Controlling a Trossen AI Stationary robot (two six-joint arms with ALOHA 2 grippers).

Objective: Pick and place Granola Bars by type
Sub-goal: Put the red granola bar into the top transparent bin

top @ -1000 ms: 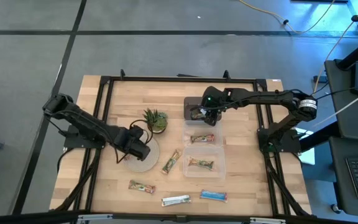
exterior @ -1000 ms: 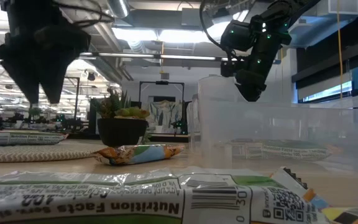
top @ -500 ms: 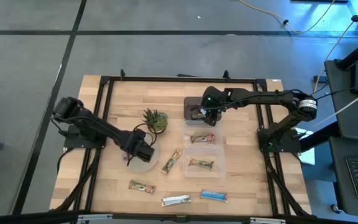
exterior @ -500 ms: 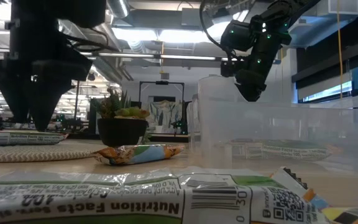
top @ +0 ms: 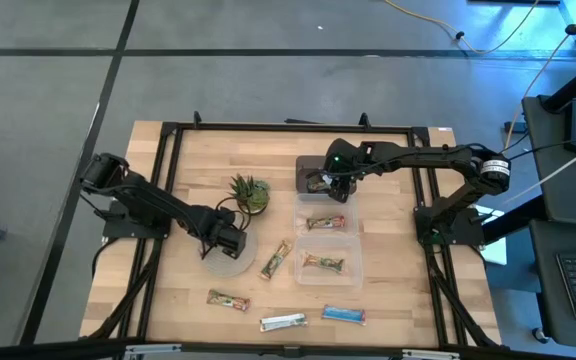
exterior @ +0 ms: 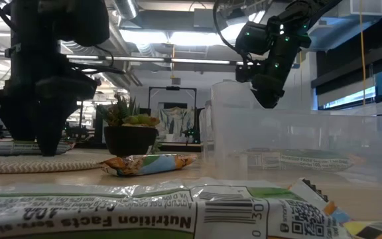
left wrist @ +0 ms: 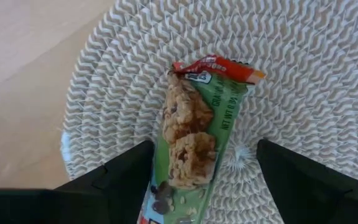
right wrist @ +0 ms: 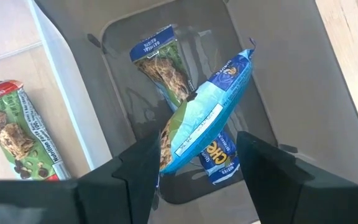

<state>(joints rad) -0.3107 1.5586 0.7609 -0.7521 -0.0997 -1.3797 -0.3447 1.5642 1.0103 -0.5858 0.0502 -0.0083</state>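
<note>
My left pincer point(left wrist: 197, 186) wide open, empty, straddling green bar point(left wrist: 194, 143) on woven mat point(left wrist: 303, 81); bar's long axis runs between fingers. Right pincer point(right wrist: 194, 180) over grey bin point(right wrist: 272, 93), grip unclear.

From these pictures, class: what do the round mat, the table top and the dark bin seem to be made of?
The round mat: pale woven cord or fibre, matte, judging by its zigzag braid. The table top: light wood, shown by plank seams and grain. The dark bin: probably grey plastic, smooth, with moulded rounded corners and a slight sheen; the bar wrappers inside look like glossy printed film.
</note>
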